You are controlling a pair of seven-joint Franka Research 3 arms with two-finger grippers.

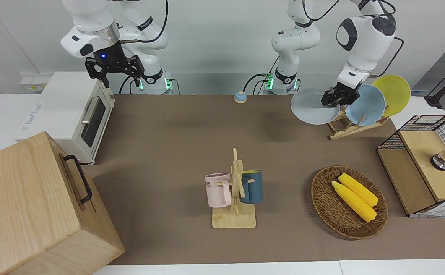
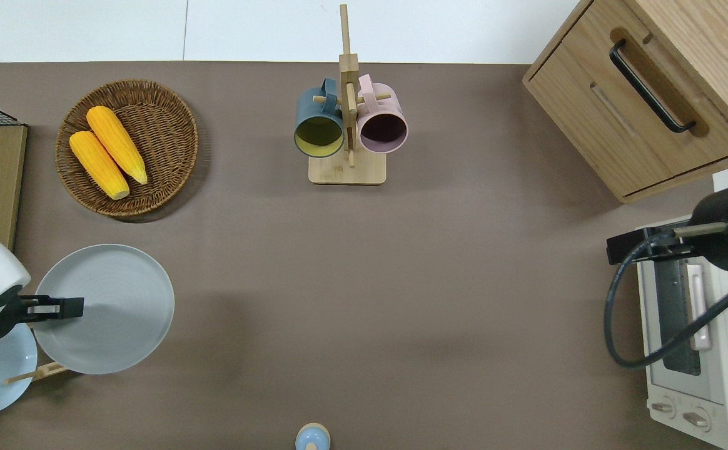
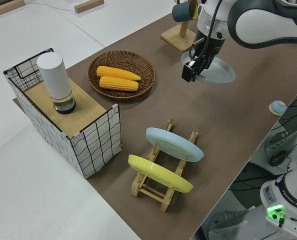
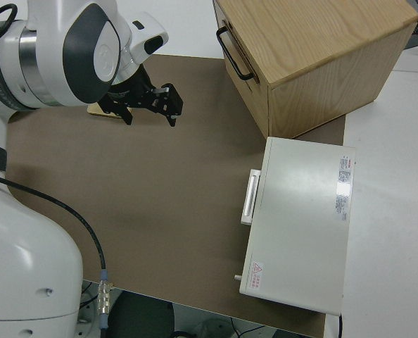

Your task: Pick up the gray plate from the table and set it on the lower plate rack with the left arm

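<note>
My left gripper (image 1: 331,98) is shut on the rim of the gray plate (image 1: 313,107) and holds it tilted in the air. In the overhead view the gray plate (image 2: 104,309) hangs over the table and over the low end of the wooden plate rack (image 2: 39,373), with the left gripper (image 2: 57,306) at the plate's rim. The plate rack (image 1: 354,126) holds a light blue plate (image 1: 367,105) and a yellow plate (image 1: 392,93) in its higher slots. The left side view shows the left gripper (image 3: 191,70), the gray plate (image 3: 213,72) and the rack (image 3: 163,192). My right gripper (image 1: 115,74) is parked and open.
A wooden mug stand (image 1: 234,217) with two mugs is mid-table. A wicker basket (image 1: 324,206) holds two corn cobs. A wire-walled shelf box (image 1: 417,160) is at the left arm's end. A toaster oven (image 1: 73,114) and a wooden drawer cabinet (image 1: 27,206) are at the right arm's end.
</note>
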